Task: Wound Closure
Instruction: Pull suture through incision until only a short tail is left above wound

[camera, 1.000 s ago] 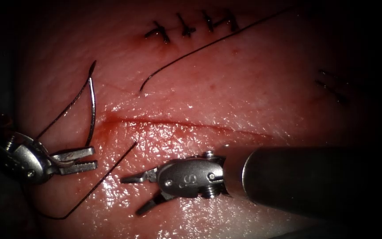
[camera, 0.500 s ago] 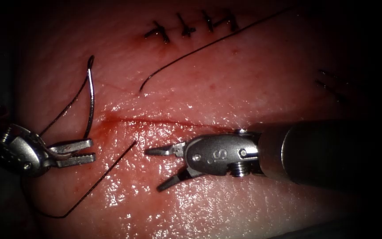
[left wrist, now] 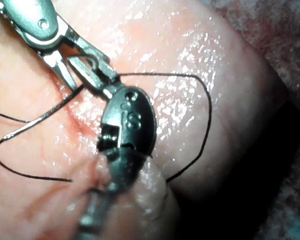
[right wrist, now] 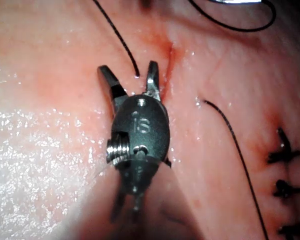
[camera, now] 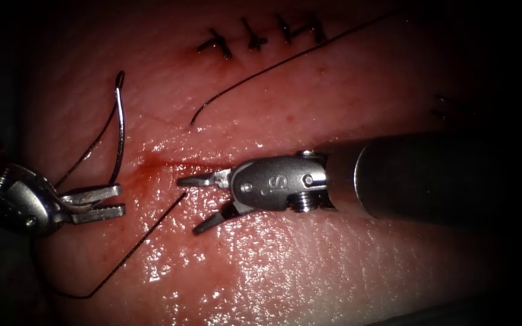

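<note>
Row of dark stitches done above; the red cut lies unclosed. Left gripper clamps the curved steel needle toward its point, outside the tissue; right gripper gapes wide, empty.

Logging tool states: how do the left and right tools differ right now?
Left tool grips the needle toward its point, free of the tissue, left of the cut. Right tool is open and empty, straddling a thread end by the cut. Both are needle drivers.

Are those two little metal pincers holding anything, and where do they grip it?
The left tool grips the curved needle toward its point, clear of the tissue. The right tool is open, holding nothing.
</note>
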Robot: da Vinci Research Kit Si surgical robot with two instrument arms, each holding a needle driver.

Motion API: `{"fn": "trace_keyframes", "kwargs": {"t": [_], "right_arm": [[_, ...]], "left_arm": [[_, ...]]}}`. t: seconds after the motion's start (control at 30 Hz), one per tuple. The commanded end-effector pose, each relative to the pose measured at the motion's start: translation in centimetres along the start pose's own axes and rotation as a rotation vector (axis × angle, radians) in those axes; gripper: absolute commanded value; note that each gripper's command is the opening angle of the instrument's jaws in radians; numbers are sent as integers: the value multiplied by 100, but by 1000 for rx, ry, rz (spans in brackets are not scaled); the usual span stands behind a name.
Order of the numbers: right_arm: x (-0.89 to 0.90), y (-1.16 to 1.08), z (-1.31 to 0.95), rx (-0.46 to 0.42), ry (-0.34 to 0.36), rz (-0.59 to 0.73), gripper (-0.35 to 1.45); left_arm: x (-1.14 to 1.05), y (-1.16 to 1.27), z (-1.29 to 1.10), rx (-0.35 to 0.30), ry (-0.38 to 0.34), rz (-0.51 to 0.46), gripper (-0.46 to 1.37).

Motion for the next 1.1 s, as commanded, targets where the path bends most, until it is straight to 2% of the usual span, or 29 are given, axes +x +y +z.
{"fn": "trace_keyframes", "kwargs": {"t": [0.03,0.07,0.17,0.2,0.23,0.3,0.43,0.5,0.57,0.7,0.97,1.1], "right_arm": [[-2,-1,4,5,30,-6,68],[-3,-1,5,5,34,-9,66],[-3,-3,13,12,44,-21,46],[-3,-4,18,15,49,-28,25],[-3,-5,20,20,58,-33,-4],[-2,-5,23,24,63,-37,-33],[-4,-2,24,28,63,-38,-35],[-5,0,23,45,41,-39,-35],[-6,-2,21,54,2,-42,-35],[-3,-10,18,66,-1,-48,-35],[13,-46,15,101,24,-74,-35],[24,-74,19,141,12,-101,-35]], "left_arm": [[0,0,-1,-8,-1,0,-35],[0,0,-1,-8,-1,0,-35],[0,-1,-1,-7,-3,0,-35],[0,-1,-1,-7,-3,0,-35],[0,-1,-1,-7,-3,0,-35],[0,-1,-1,-7,-3,0,-35],[1,-1,-2,-5,-1,-1,-35],[0,-2,-2,-3,1,-2,-35],[0,-3,-2,-3,0,-3,-35],[1,-5,-2,-4,0,-5,-35],[0,-7,-1,-2,-3,-7,-35],[1,-9,-1,-2,-3,-4,-35]]}}
